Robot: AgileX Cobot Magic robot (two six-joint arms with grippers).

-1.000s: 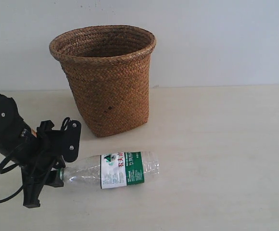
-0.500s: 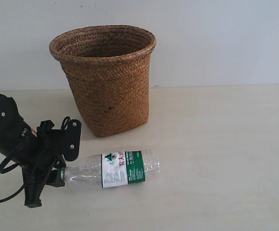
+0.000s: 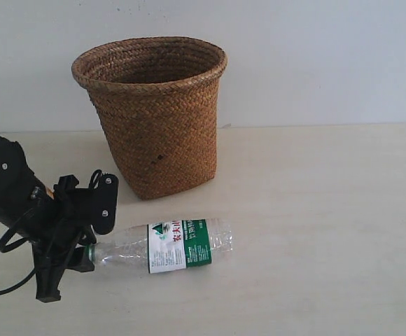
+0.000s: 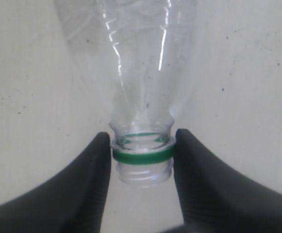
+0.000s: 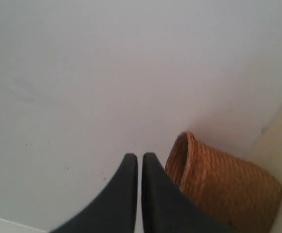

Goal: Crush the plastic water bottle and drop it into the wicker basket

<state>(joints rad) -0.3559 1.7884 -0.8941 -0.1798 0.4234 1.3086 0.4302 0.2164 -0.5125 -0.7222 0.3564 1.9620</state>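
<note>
The plastic water bottle [image 3: 178, 245] lies on its side on the table in front of the wicker basket [image 3: 157, 119], neck pointing left. In the left wrist view its clear body [image 4: 141, 73] narrows to an uncapped threaded neck with a green ring. My left gripper [image 3: 84, 255] [image 4: 142, 145] is shut on that neck, both dark fingers [image 4: 90, 179] pressing against the ring. The right gripper [image 5: 140, 156] is shut on nothing and raised toward the pale wall, with the basket [image 5: 223, 184] beside it. It is out of the exterior view.
The basket stands upright at the back of the pale tabletop [image 3: 329, 231], close to the white wall [image 3: 315, 56]. The left arm's black body and cables [image 3: 10, 203] sit at the table's left edge.
The bottle has shifted only a hair in the left gripper's hold. The arm stays where it was.
</note>
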